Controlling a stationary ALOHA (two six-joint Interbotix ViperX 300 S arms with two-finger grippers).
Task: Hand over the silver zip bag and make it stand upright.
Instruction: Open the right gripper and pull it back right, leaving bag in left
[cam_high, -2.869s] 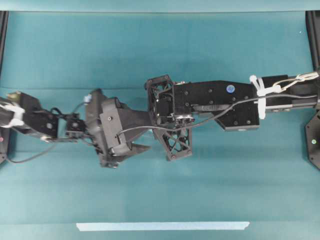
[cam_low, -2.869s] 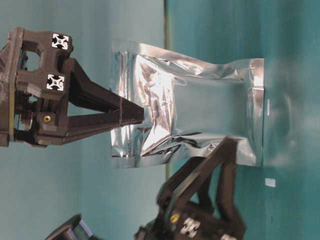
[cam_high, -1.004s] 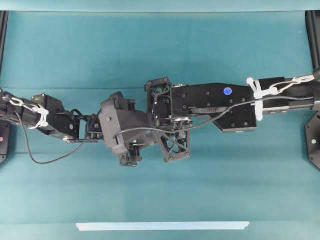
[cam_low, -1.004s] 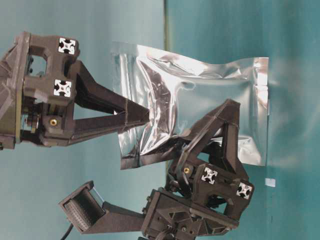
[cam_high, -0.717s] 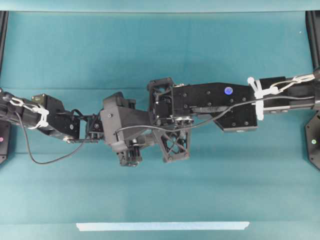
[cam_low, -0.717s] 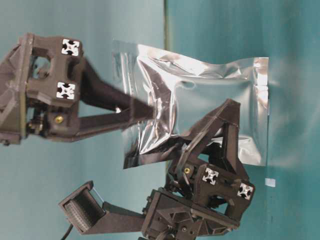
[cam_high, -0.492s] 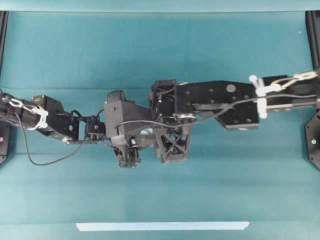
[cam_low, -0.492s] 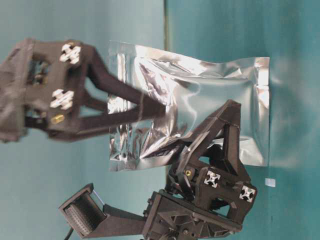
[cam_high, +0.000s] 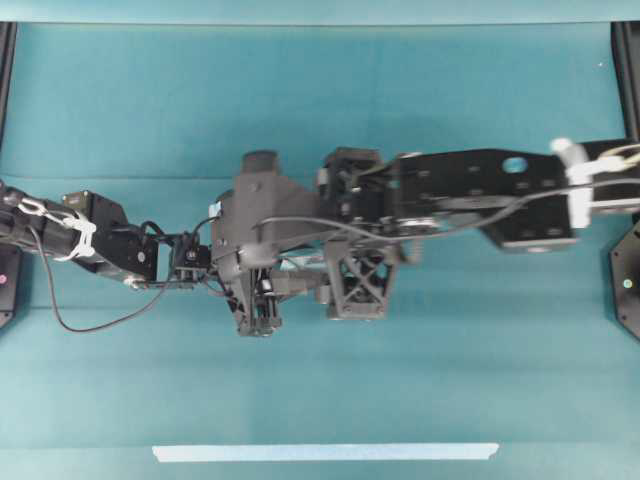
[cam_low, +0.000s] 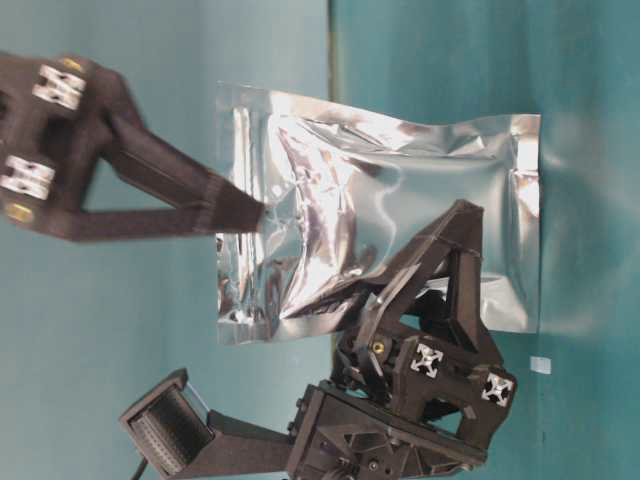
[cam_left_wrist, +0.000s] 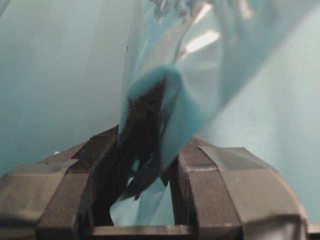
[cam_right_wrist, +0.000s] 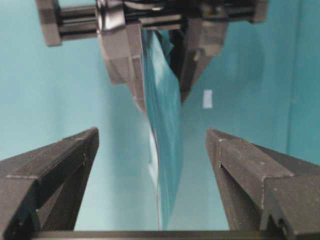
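Observation:
The silver zip bag (cam_low: 400, 190) is a crinkled foil pouch, seen side-on in the table-level view, which is turned on its side. My left gripper (cam_low: 450, 225) is shut on its lower part. In the left wrist view the bag (cam_left_wrist: 175, 85) runs up from between the black fingers (cam_left_wrist: 205, 170). My right gripper (cam_low: 245, 215) is open around the bag's zip end, touching nothing. From the right wrist, the bag (cam_right_wrist: 167, 130) hangs edge-on midway between the wide-apart fingers (cam_right_wrist: 230, 150), with the left gripper (cam_right_wrist: 155, 60) clamped on it beyond. Both arms hide the bag from overhead.
A pale tape strip (cam_high: 325, 452) lies near the table's front edge. A small white mark (cam_low: 540, 365) sits on the teal cloth close to the bag's bottom edge. The two arms (cam_high: 480, 195) meet over the table's middle. Dark frame posts (cam_high: 628, 70) stand at both sides.
My right gripper has opened and let go of the bag's zip end. The left gripper has taken hold, and the bag has stayed in place.

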